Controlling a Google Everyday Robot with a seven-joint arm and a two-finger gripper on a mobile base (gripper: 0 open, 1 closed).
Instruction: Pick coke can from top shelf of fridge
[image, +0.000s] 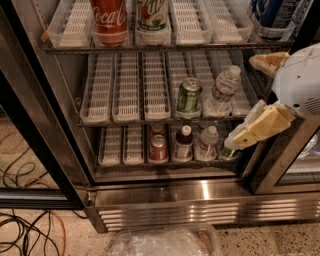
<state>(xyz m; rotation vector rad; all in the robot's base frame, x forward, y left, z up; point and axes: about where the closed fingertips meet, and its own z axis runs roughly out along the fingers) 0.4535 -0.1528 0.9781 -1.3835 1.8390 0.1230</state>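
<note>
The coke can (108, 20), red with white script, stands on the top shelf (210, 47) of the open fridge (200, 192), in the second lane from the left; its top is cut off by the frame. A white-and-green can (152, 17) stands just to its right. My gripper (245, 100) comes in from the right edge, at the height of the middle shelf, well to the right of and below the coke can. Its two tan fingers (265, 125) are spread apart with nothing between them.
The middle rack holds a green can (189, 96) and a water bottle (222, 90). The bottom rack holds a red can (158, 148) and bottles (184, 142). A black door frame (35, 145) stands at left. Cables (25, 230) and a plastic bag (165, 242) lie on the floor.
</note>
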